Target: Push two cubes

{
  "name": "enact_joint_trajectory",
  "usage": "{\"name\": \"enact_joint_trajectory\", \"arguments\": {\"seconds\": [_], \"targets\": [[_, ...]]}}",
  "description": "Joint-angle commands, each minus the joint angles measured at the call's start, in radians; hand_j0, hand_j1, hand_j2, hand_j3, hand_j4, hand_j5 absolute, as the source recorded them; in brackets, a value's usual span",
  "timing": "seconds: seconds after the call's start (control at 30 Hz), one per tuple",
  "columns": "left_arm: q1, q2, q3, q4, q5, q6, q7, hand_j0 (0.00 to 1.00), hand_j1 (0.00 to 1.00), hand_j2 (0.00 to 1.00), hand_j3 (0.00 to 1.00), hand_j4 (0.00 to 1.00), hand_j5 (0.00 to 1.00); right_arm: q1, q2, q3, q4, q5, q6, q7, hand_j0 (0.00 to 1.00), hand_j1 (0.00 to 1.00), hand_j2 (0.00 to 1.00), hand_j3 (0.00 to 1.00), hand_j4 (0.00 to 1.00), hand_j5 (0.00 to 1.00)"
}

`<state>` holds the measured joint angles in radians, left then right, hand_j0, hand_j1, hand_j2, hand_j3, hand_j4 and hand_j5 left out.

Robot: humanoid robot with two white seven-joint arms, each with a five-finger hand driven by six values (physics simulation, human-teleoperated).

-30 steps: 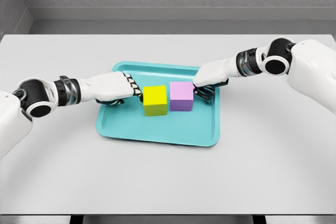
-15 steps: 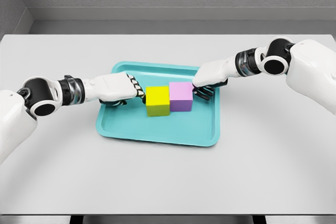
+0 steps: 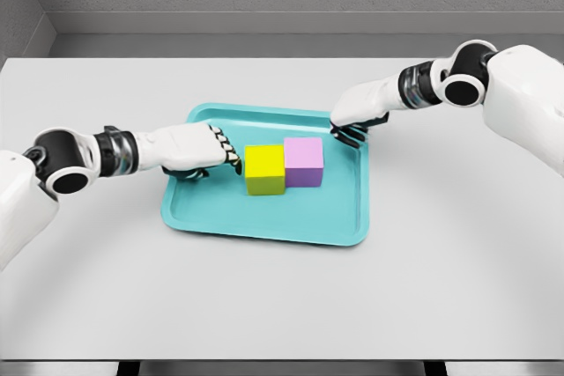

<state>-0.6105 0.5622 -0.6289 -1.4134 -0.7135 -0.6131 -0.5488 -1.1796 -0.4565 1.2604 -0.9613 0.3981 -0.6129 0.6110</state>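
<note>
Both hands hold nothing: our left hand (image 3: 196, 149) sits with curled fingers just beside the yellow cube (image 3: 264, 169), our right hand (image 3: 357, 117) apart from the pink cube (image 3: 304, 161). On the teal tray (image 3: 264, 217) the cubes touch. They look rigid, light, likely slippery; flat outer faces suit pushing.

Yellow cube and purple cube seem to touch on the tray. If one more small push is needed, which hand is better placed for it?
Probably left. The left hand sits low beside the yellow cube, a small gap away. The right hand is over the tray rim, away from the purple cube.
</note>
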Motion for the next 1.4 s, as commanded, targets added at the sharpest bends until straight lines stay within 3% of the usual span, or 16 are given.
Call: {"name": "enact_joint_trajectory", "arguments": {"seconds": [0.0, 0.03, 0.1, 0.2, 0.27, 0.33, 1.37], "targets": [[-0.002, 0.030, 0.003, -0.009, 0.037, 0.002, 0.000, 0.67, 0.67, 0.67, 0.67, 0.67, 0.67, 0.000, 0.030, 0.001, 0.007, 0.010, 0.002, 0.000, 0.12, 0.12, 0.12, 0.12, 0.12, 0.12], [-0.002, 0.045, 0.003, -0.028, 0.060, 0.002, 0.000, 0.67, 0.67, 0.67, 0.67, 0.67, 0.67, -0.002, 0.032, 0.001, 0.007, 0.010, 0.002, 0.000, 0.12, 0.12, 0.12, 0.12, 0.12, 0.12], [0.008, 0.139, 0.005, -0.143, 0.118, 0.002, 0.000, 0.66, 0.66, 0.66, 0.66, 0.66, 0.66, -0.008, 0.033, 0.001, 0.007, 0.010, 0.002, 0.000, 0.12, 0.12, 0.12, 0.12, 0.12, 0.12], [0.012, 0.205, 0.006, -0.225, 0.167, 0.002, -0.002, 0.66, 0.66, 0.66, 0.66, 0.66, 0.66, -0.012, 0.033, 0.001, 0.007, 0.010, 0.002, 0.000, 0.12, 0.12, 0.12, 0.12, 0.12, 0.12], [0.032, 0.228, 0.026, -0.269, 0.192, 0.002, -0.002, 0.67, 0.67, 0.67, 0.67, 0.67, 0.67, -0.012, 0.033, 0.001, 0.006, 0.010, 0.002, 0.000, 0.12, 0.12, 0.12, 0.12, 0.12, 0.12], [0.097, 0.234, 0.072, -0.335, 0.241, 0.002, -0.002, 0.72, 0.72, 0.72, 0.72, 0.72, 0.72, -0.012, 0.035, 0.002, 0.004, 0.010, 0.002, 0.000, 0.12, 0.12, 0.12, 0.12, 0.12, 0.12], [0.104, 0.242, 0.067, -0.305, 0.241, 0.002, -0.002, 0.69, 0.69, 0.69, 0.69, 0.69, 0.69, -0.011, 0.041, 0.033, -0.051, 0.035, 0.002, 0.000, 0.12, 0.12, 0.12, 0.12, 0.12, 0.12]]}}
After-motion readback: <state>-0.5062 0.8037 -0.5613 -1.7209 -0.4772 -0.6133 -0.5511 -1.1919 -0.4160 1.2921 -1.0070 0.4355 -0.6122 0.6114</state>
